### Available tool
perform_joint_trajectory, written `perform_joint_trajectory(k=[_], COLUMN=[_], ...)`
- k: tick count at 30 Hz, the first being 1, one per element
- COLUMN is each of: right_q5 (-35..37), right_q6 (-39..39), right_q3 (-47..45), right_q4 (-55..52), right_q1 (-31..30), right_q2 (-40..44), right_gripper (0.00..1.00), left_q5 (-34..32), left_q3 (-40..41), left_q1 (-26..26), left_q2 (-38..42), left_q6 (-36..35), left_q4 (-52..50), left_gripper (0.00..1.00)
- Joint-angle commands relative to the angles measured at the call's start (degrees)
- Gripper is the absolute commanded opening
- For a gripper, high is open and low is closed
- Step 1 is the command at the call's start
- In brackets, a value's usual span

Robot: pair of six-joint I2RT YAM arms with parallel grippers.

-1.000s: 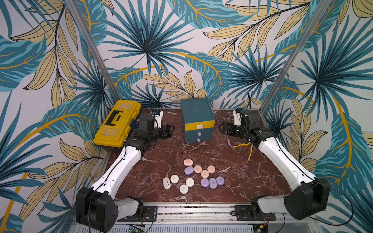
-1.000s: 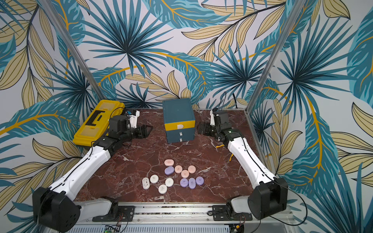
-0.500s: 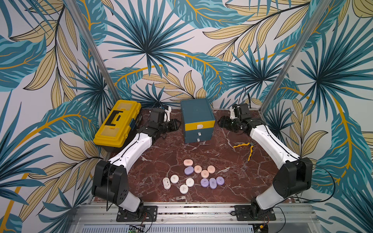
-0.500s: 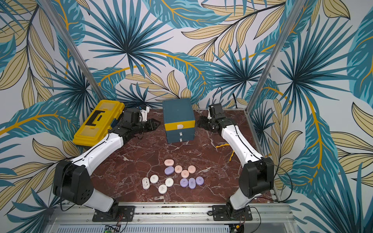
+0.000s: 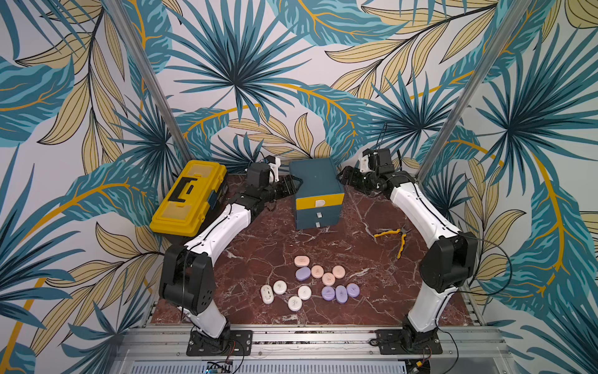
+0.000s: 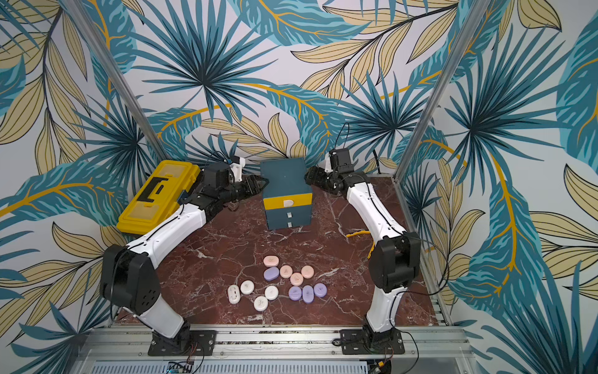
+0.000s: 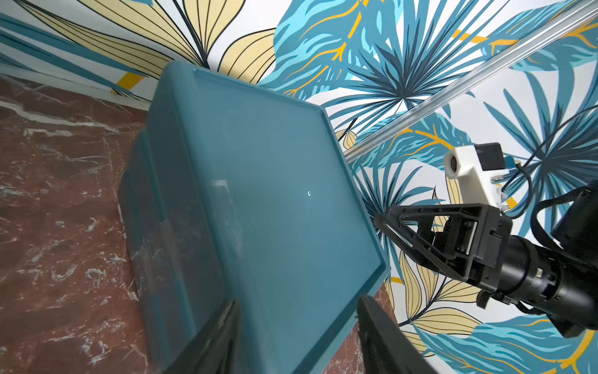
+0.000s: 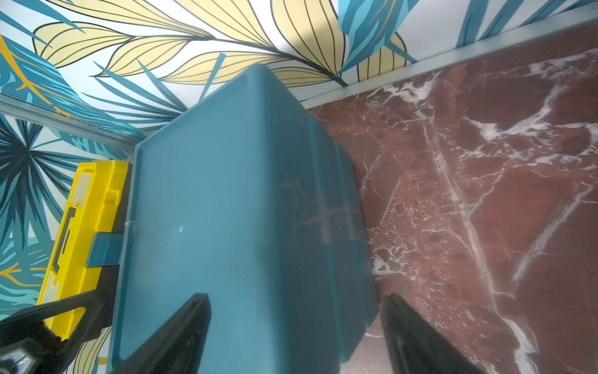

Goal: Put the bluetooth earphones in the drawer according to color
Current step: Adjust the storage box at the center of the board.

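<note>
Teal drawer cabinet (image 5: 315,181) sits at the back of your marble table (image 5: 259,246), all three drawers closed. Your left gripper (image 7: 296,301) and right gripper (image 8: 296,296) flank it, jaws spread astride its upper side edges. The twelve bluetooth earphones (image 5: 317,271) lie clustered near the front, well apart from it.

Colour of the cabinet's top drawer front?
Yellow top drawer front, white tab handle; shows best in a top view.

No legible text or labels
</note>
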State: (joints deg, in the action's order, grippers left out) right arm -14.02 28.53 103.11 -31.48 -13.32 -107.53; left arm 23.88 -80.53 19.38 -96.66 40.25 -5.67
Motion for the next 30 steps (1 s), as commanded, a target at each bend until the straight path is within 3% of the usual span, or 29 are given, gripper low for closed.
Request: perform_joint_trajectory(k=[1,5,13,26,30], right_q5=[-3.55,-3.92,-5.85,-5.53,-5.75], right_q6=[0.71,0.17,-1.81,-2.53,-2.61], right_q3=[3.63,5.89,5.33,3.08,2.97], right_q4=[-1.78,-3.75,-5.25,-5.51,-6.00], right_q1=[-0.13,-0.58,-2.57,-3.46,-3.95], right_q2=[-4.02,-6.16,-5.32,-3.13,-3.09], right_gripper=[0.88,0.86,0.81,0.78,0.77], left_q5=[2.70,3.11,2.20,-7.86,-10.81], left_q3=[-7.76,-13.03,-17.68,-17.19,-16.26], left_q1=[0.81,1.11,1.10,1.17,1.11], left_q2=[-6.34,-10.99,-12.94,-0.95,-0.59], left_q6=[1.07,0.05,-4.47,-12.68,-13.70], left_q4=[-0.19,-3.26,-10.93,-24.89,-26.54], left_gripper=[0.64,0.64,0.64,0.66,0.68])
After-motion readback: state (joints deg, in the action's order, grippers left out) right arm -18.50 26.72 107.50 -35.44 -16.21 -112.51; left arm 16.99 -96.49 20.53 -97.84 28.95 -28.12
